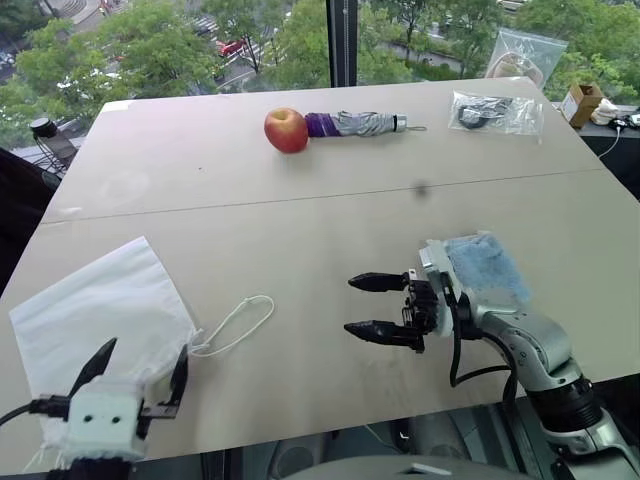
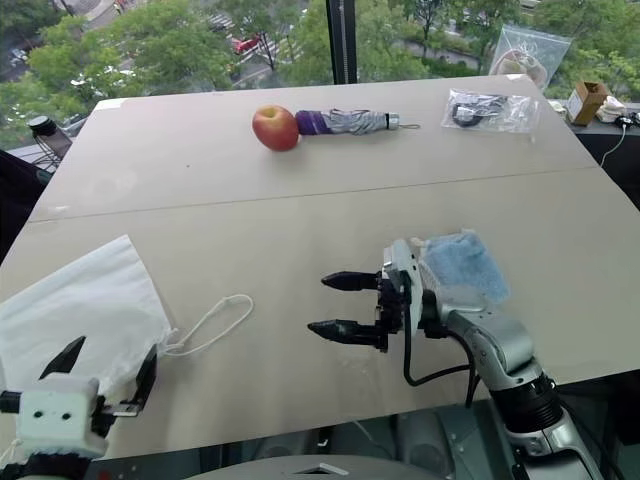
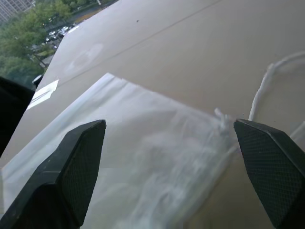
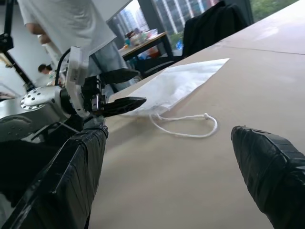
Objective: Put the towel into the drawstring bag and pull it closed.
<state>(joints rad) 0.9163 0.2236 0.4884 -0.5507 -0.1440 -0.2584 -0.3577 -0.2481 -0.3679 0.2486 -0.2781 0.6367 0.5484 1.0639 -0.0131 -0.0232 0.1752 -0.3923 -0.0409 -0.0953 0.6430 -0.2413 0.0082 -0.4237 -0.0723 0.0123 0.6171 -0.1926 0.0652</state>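
We hold our left gripper (image 1: 138, 375) low at our left side, its two black fingers spread wide and pointing forward, nothing between them. Our right arm bends in from the right (elbow out, wrist turned inward), so our right gripper (image 1: 378, 308) points level toward our left, one finger above the other, jaws wide apart and empty.

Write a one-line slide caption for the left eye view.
Both grippers open: left gripper over the drawstring bag, right gripper pointing toward it, towel beside its wrist.
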